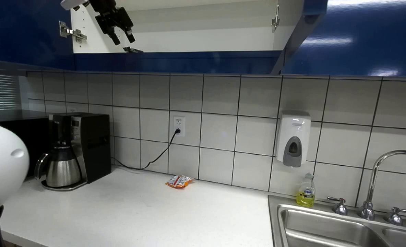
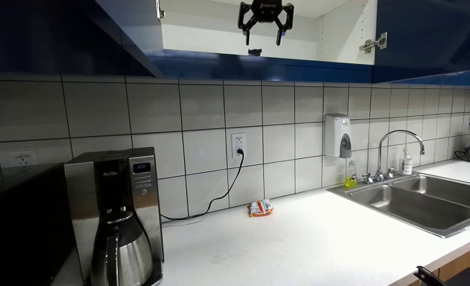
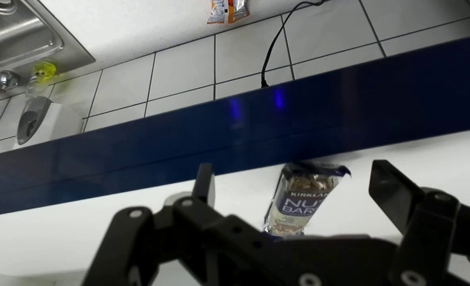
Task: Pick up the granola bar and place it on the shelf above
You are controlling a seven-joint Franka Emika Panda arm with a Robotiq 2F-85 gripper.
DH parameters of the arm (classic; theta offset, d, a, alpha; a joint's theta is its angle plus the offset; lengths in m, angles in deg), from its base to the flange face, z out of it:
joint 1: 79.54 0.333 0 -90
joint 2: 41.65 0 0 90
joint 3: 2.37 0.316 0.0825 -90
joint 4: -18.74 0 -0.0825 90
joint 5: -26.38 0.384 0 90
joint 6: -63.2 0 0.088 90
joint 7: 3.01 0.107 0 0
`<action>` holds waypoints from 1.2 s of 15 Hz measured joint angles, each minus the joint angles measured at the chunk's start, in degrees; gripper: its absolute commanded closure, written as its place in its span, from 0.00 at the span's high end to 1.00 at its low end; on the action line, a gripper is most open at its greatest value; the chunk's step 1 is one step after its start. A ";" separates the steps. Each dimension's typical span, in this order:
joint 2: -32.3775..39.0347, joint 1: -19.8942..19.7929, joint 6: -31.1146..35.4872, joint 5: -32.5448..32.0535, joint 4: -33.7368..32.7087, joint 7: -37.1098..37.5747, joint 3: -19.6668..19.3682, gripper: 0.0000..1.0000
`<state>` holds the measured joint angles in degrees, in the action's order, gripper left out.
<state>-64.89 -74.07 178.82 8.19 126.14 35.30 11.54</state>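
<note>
The granola bar [image 3: 298, 198], in a clear and dark blue wrapper printed with lettering, lies on the white shelf [image 3: 60, 234] of the wall cupboard, close to its blue front edge. In both exterior views only a small dark part of the bar [image 1: 132, 50] [image 2: 255, 52] shows above that edge. My gripper [image 2: 263, 41] is open above the bar, fingers pointing down and well apart. The wrist view has the bar between the two fingers [image 3: 205, 184] without contact; its lower end is hidden by the gripper body. Nothing is held.
A blue front rail [image 1: 175, 61] borders the shelf, with hinged cupboard doors [image 1: 24, 31] open at the sides. Below, an orange packet [image 2: 261, 208] lies on the countertop [image 2: 298, 238]. A coffee maker [image 1: 93, 147], soap dispenser [image 1: 294, 137] and sink [image 1: 326, 223] stand around it.
</note>
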 measured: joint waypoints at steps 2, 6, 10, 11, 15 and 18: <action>-2.81 -0.02 1.49 0.00 3.75 0.05 0.57 1.00; -8.11 -0.03 4.02 0.02 11.52 0.25 1.51 1.00; -12.68 -0.03 8.23 0.22 20.30 0.54 1.93 1.00; -13.51 -0.03 9.32 0.36 22.54 0.54 1.99 1.00; -15.05 -0.02 13.30 1.51 30.69 0.48 2.26 1.00; -14.91 0.23 15.31 3.60 35.51 -0.44 2.34 1.00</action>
<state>-79.80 -73.84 194.13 11.80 161.65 34.86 13.88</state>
